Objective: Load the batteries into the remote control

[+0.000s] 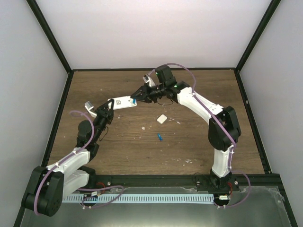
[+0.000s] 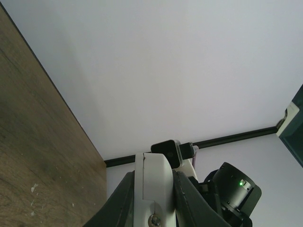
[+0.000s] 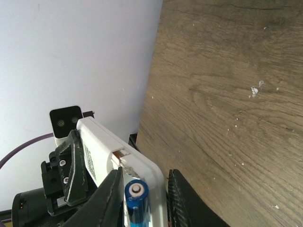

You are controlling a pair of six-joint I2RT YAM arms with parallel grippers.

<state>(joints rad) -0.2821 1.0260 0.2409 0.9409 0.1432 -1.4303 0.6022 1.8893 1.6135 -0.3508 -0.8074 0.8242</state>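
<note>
Fingers (image 3: 108, 198) of right gripper (image 3: 144, 176) are part open around battery (image 3: 136, 199) (remote control (image 3: 99, 142) in left gripper (image 2: 154, 178)).

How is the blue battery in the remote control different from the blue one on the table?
The battery in the remote control is between the right gripper's part-open fingers, up in the air; the loose battery lies on the table, untouched. The battery in the remote control is at its end; the loose battery is apart from it. Both are small and blue.
</note>
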